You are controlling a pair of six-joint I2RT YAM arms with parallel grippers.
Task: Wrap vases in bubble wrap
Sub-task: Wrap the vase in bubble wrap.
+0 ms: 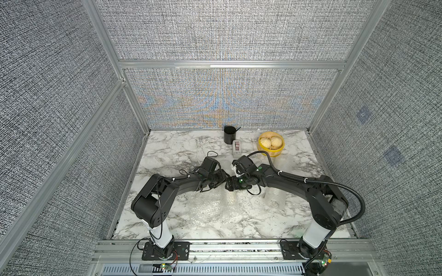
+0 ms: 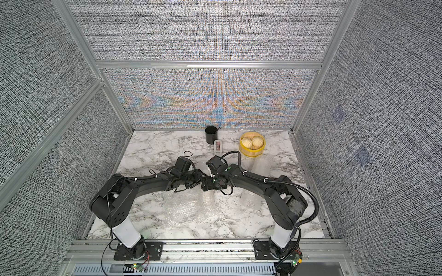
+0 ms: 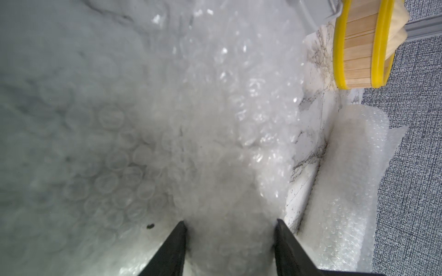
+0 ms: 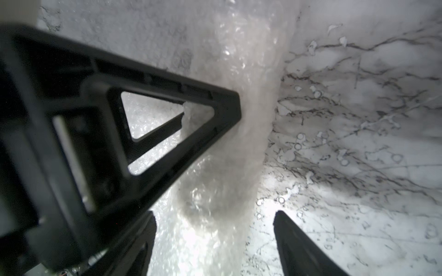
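Ctr of marble tabletop (image 1: 167, 153), under both wrists: wrapped bundle (image 3: 222, 191), bubble wrap round a whitish form, too blurred thru plastic to tell which vase. On it, left gripper (image 3: 230, 221): fingers either side of bundle, both touching it, clamped at medium width. Same grip in right wrist view, w/ triangular finger (image 4: 227, 105) pressing into the wrap. Facing it, right gripper (image 4: 214, 212): spread wide, straddling bundle's end w/o gripping; strip of bare marble btwn bundle & one finger. In both top views, grippers tip to tip at ctr, bundle mostly hidden beneath.

Flat bubble wrap sheet (image 1: 208, 208) spread on table btwn grippers & arm bases. Near right forearm: second wrapped roll (image 1: 275, 198), apart from bundle; same roll (image 3: 346, 191) in left wrist view, alongside bundle w/ marble btwn.

Rear of table: yellow-rimmed bamboo steamer (image 1: 277, 149) holding two buns (image 1: 265, 142), right of ctr, well apart from bundle; black cup (image 1: 229, 136) upright near back wall; small white box (image 1: 236, 147) just beside cup, toward the arms.
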